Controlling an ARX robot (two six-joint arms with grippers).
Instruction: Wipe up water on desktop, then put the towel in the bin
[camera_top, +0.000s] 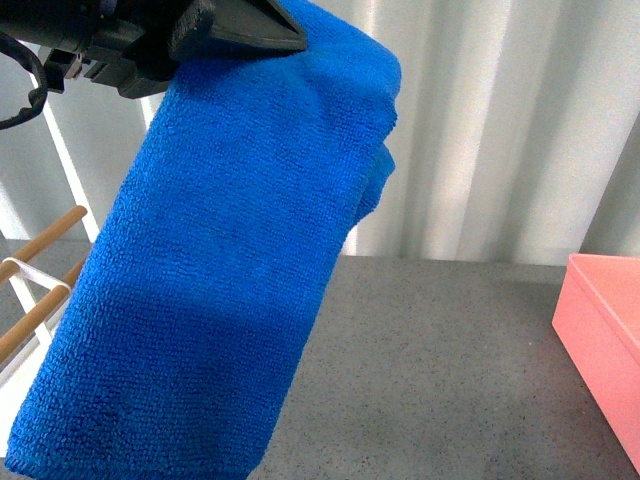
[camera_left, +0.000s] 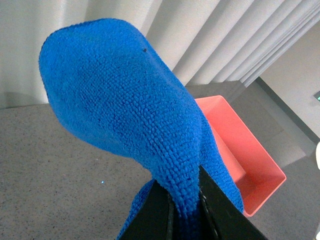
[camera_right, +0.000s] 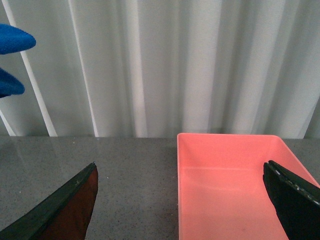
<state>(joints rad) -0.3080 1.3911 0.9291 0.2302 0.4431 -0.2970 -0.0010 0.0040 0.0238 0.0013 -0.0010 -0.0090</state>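
One towel (camera_top: 200, 280) is filling most of my front view. It is hanging, folded and thick, from the left gripper (camera_left: 185, 217) at the top left of the scene, and its lower end is running out of the bottom of the picture, so I cannot tell whether it is touching the desktop (camera_top: 440, 360). Through the left wrist camera I am seeing the two black fingers pinching a narrow fold of the blue cloth between them, closed tight on it, while the rest of the cloth is bulging up past them in a rounded hump. The bin (camera_right: 225, 180) is sitting on the grey speckled surface at the far right, well apart from the towel. I am looking down into it from both wrist cameras, and its inside is showing only smooth pink floor and walls. The right gripper (camera_right: 180, 170) is hovering near the bin with its fingers spread wide and holding nothing, one tip over the grey surface and the other over the bin's right side. At the left edge, partly behind the towel, a white rack (camera_top: 40, 270) with wooden rods is standing. A white pleated curtain (camera_top: 480, 130) is closing off the far side of the scene.
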